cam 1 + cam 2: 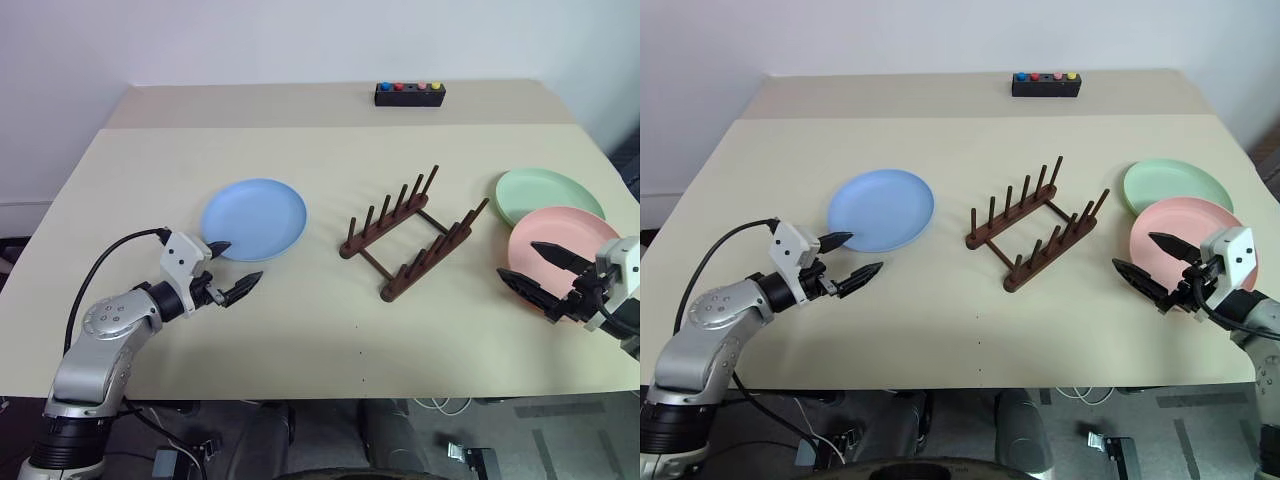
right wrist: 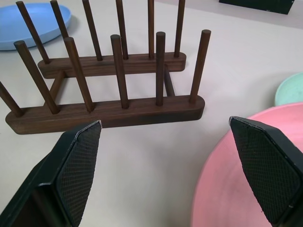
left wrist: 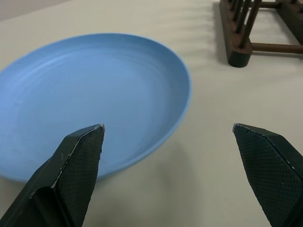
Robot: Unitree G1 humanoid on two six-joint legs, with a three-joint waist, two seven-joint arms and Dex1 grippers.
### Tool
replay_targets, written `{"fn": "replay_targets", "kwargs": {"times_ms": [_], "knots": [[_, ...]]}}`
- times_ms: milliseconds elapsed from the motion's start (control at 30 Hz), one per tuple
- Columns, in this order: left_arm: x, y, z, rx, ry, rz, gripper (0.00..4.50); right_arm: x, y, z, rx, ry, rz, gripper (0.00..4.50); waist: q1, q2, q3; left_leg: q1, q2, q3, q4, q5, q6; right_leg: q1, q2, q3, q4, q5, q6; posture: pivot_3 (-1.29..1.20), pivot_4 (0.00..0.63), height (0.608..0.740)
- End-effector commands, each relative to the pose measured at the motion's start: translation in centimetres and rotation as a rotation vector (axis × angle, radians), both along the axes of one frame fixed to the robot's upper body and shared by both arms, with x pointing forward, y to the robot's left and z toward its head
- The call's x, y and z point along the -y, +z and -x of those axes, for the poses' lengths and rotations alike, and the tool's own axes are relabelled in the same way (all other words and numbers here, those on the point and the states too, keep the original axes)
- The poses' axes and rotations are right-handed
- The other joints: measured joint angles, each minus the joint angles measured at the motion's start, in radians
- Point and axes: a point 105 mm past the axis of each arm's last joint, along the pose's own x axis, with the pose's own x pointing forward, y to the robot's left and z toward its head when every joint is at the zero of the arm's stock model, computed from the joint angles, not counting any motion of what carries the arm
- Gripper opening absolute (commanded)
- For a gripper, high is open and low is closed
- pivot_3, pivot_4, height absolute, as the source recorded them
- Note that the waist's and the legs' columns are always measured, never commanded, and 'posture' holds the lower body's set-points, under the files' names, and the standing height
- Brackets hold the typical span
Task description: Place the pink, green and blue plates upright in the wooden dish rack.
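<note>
Flanking the dark pegged wooden dish rack (image 1: pixel 412 232), both spread grippers hover beside smooth round plates.

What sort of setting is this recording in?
Probably a lab or test room, not a kitchen: a bare beige table against a plain white wall, with a black button box and cables on the floor.

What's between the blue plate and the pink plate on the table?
The wooden dish rack, standing empty, with bare tabletop on either side of it. The blue plate and pink plate lie flat; the left eye view shows this.
</note>
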Motion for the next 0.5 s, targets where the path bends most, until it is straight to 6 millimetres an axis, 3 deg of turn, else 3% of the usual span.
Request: {"fn": "replay_targets", "kwargs": {"times_ms": [33, 333, 433, 500], "knots": [[1.5, 1.0, 0.8, 0.024, -0.081, 0.001, 4.5, -0.8, 1.0, 0.3, 0.05, 0.023, 0.01, 4.4, 0.001, 0.0, 0.0, 0.0, 0.0, 0.0, 0.0, 0.0, 0.0, 0.0, 0.0, 0.0, 0.0, 0.0, 0.0, 0.0, 0.15, 0.74], [6.4, -1.5, 2.9, -0.072, -0.398, -0.122, 4.5, -2.8, 0.3, 1.4, 0.047, 0.029, -0.027, 4.4, 0.001, 0.0, 0.0, 0.0, 0.0, 0.0, 0.0, 0.0, 0.0, 0.0, 0.0, 0.0, 0.0, 0.0, 0.0, 0.0, 0.15, 0.74], [9.0, -1.2, 3.4, -0.081, -0.525, -0.08, 3.65, -3.0, 0.7, 2.3, 0.057, 0.017, -0.029, 4.5, 0.004, 0.0, 0.0, -0.001, 0.0, 0.0, 0.0, 0.0, 0.0, 0.0, 0.0, 0.0, 0.0, 0.0, 0.0, 0.0, 0.15, 0.74], [10.2, -1.5, 3.3, -0.08, -0.567, -0.086, 2.61, -2.9, 0.3, 3.0, 0.042, 0.006, -0.028, 4.5, 0.006, 0.0, 0.0, -0.001, 0.0, 0.0, 0.001, 0.0, 0.0, 0.0, 0.0, 0.0, 0.0, 0.0, 0.0, 0.0, 0.15, 0.74]]}}
